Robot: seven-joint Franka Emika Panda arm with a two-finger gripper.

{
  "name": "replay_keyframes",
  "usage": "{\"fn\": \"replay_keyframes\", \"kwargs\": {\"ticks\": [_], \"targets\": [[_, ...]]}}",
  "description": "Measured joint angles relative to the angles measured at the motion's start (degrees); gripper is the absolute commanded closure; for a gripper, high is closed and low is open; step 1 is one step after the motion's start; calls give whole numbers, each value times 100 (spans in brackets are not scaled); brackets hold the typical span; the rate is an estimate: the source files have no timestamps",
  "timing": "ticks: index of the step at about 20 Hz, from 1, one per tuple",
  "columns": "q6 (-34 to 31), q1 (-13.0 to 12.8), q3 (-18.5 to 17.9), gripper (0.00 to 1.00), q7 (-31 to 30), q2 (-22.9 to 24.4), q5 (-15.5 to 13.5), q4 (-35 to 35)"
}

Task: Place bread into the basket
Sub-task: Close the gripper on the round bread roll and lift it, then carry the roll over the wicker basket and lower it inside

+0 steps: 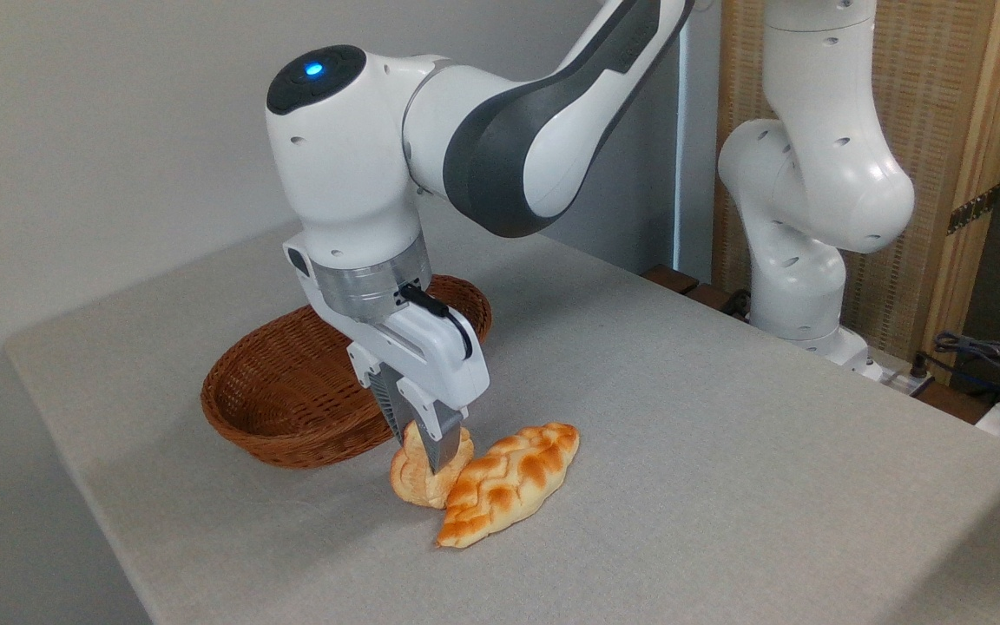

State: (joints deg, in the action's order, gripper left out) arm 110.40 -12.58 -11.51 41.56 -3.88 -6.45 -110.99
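The bread (pixel 413 486), a small pale golden knotted bun, sits on the grey table (pixel 726 486) just in front of the basket. My gripper (pixel 430 453) points straight down onto it, and its two fingers are shut on the bun's top, which bulges out on both sides of them. The bun still touches the table. The basket (pixel 244 417), oval and reddish-brown wicker, lies directly behind and to the left of the gripper, empty as far as I can see. Part of its right rim is hidden by the gripper's body.
A longer, browner braided loaf (pixel 513 482) lies against the bun's right side. A second white robot arm (pixel 812 217) stands at the table's back right, with cables (pixel 986 356) beyond the edge. The table's front-left edge is close to the basket.
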Motion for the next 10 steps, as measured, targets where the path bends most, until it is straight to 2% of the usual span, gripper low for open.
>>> {"fn": "replay_keyframes", "kwargs": {"ticks": [10], "targets": [[27,-1,11,62,0,101,0,206]]}}
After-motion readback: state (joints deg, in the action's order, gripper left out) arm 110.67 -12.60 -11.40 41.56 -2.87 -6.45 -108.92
